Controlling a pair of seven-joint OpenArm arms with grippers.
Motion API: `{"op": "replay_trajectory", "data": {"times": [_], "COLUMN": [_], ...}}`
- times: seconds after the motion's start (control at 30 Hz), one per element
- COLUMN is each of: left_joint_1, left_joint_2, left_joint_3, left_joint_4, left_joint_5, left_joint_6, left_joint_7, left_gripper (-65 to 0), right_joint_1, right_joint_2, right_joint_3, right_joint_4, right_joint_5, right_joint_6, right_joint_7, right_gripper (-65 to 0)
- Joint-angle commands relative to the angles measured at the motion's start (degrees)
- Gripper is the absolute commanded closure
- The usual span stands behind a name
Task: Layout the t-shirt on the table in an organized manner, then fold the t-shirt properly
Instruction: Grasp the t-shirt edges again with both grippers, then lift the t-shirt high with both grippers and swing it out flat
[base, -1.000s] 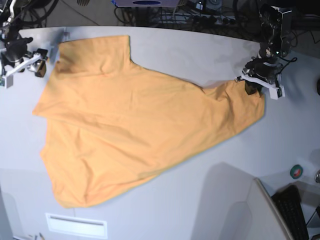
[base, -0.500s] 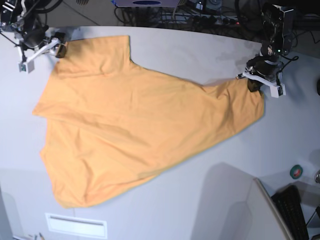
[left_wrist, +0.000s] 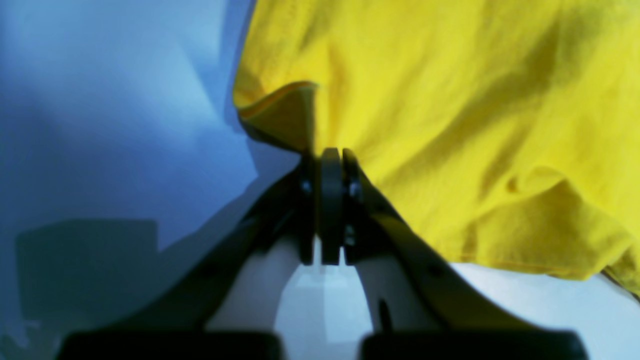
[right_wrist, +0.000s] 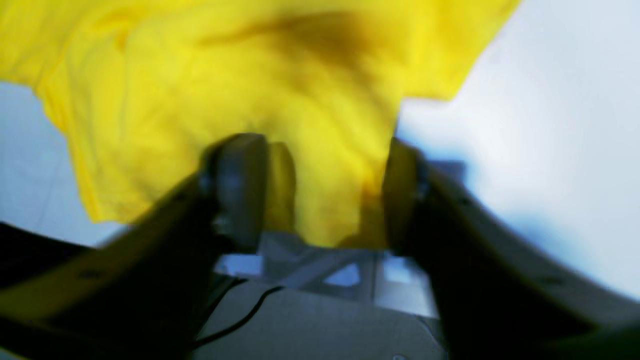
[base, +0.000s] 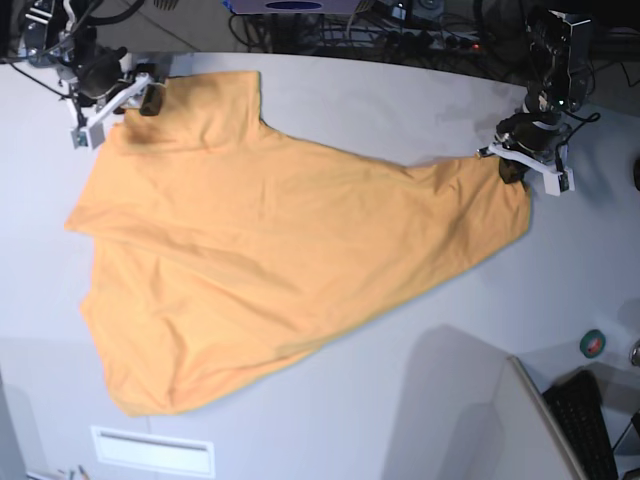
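The orange-yellow t-shirt (base: 270, 250) lies spread and wrinkled across the white-grey table (base: 380, 100), with one corner stretched out to the right. My left gripper (base: 515, 166) is shut on that right corner. In the left wrist view its fingertips (left_wrist: 330, 156) are pressed together on the fabric edge (left_wrist: 450, 125). My right gripper (base: 146, 100) is at the shirt's far-left corner. In the right wrist view its jaws (right_wrist: 320, 167) stand apart, with a fold of the t-shirt (right_wrist: 300, 100) between the two fingers.
A green tape roll (base: 594, 343) and a black keyboard (base: 586, 420) sit at the front right beside a grey panel (base: 470, 410). A white slotted label (base: 152, 450) is near the front edge. Cables and gear line the table's far edge.
My right gripper moved from the table's left side to the shirt's far-left corner, and its jaws have narrowed around the fabric. My left gripper closed fully and barely moved.
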Motion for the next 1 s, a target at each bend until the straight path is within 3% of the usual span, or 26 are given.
{"op": "replay_trajectory", "data": {"times": [0.0, 0.13, 0.33, 0.5, 0.73, 0.97], "left_joint_1": [0.5, 0.5, 2.0, 4.3, -0.8, -15.4], "left_joint_2": [-0.7, -0.7, -0.8, -0.5, -0.4, -0.5], "left_joint_3": [-0.1, -0.1, -0.1, -0.1, -0.2, 0.2], "left_joint_4": [0.3, 0.3, 3.4, 12.2, 23.9, 26.3], "left_joint_5": [0.5, 0.5, 1.8, 12.3, 17.7, 17.8], "left_joint_6": [0.4, 0.4, 0.4, 0.4, 0.4, 0.4], "left_joint_7": [1.6, 1.6, 1.6, 1.8, 15.4, 26.1], "left_gripper": [0.0, 0.0, 0.0, 0.0, 0.0, 0.0], "right_joint_1": [-0.5, -0.4, -0.3, -0.7, 3.4, 20.2], "right_joint_2": [0.2, 0.4, 0.3, 0.7, 3.0, 9.7], "right_joint_3": [0.0, 0.0, 3.1, 5.6, 7.7, 7.6], "right_joint_4": [-0.1, -0.1, 2.0, 8.6, 21.6, 19.6], "right_joint_5": [0.0, 0.0, 0.0, -0.2, -0.2, -0.3], "right_joint_6": [0.2, 0.2, 0.2, 0.2, 0.1, 0.0], "right_joint_7": [-1.0, -1.0, -1.3, -1.5, -8.5, -17.2], "right_gripper": [-20.6, -0.5, 0.0, 0.0, 0.0, 0.0]}}
